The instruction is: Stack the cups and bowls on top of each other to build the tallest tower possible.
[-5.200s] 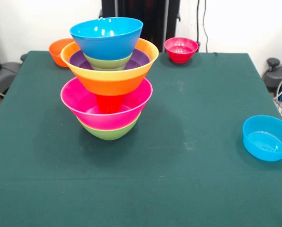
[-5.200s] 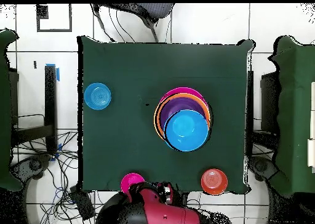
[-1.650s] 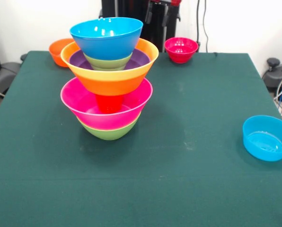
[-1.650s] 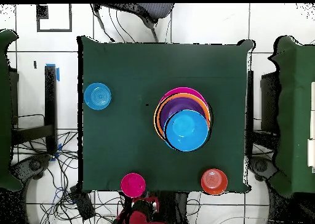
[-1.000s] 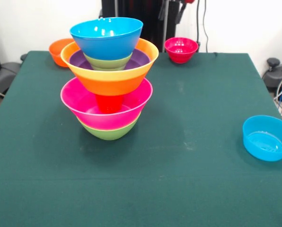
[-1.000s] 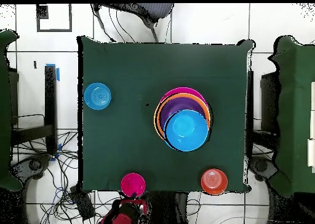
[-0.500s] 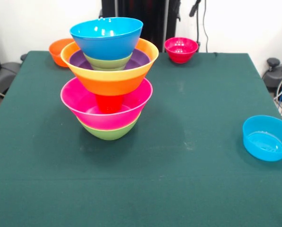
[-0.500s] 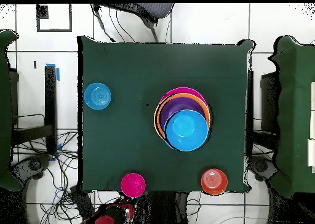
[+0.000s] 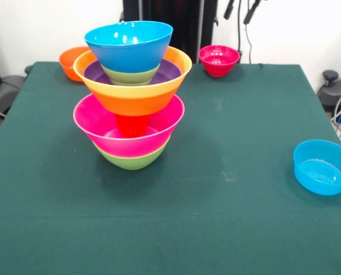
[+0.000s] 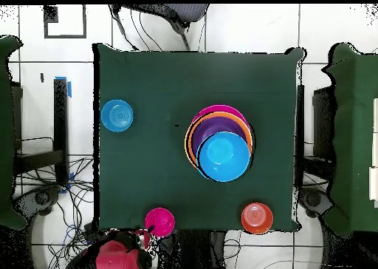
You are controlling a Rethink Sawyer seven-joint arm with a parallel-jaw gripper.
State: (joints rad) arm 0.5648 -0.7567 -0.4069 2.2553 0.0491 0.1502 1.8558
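The tower (image 9: 133,94) stands left of the table's middle in the front view. From the bottom it goes green bowl (image 9: 131,159), pink bowl (image 9: 102,123), red cup (image 9: 131,124), wide orange bowl (image 9: 137,96), purple bowl (image 9: 169,71), green bowl (image 9: 130,75), and blue bowl (image 9: 129,44) on top. From overhead the blue top (image 10: 224,156) covers most of the stack. Only the dark tips of my gripper (image 9: 241,10) show at the top edge, set apart with nothing between them, above and right of a small red-pink bowl (image 9: 218,60). My red arm (image 10: 114,256) sits off the table beside that bowl (image 10: 160,222).
A small orange bowl (image 9: 72,61) sits at the far left corner behind the tower, and shows as (image 10: 257,218) from overhead. A shallow blue bowl (image 9: 323,167) lies at the right edge, seen overhead too (image 10: 117,115). Cables and chair parts ring the table.
My arm has swung sideways behind the table, rightward in the front view, past the small red-pink bowl. The tower and the loose bowls have not moved.
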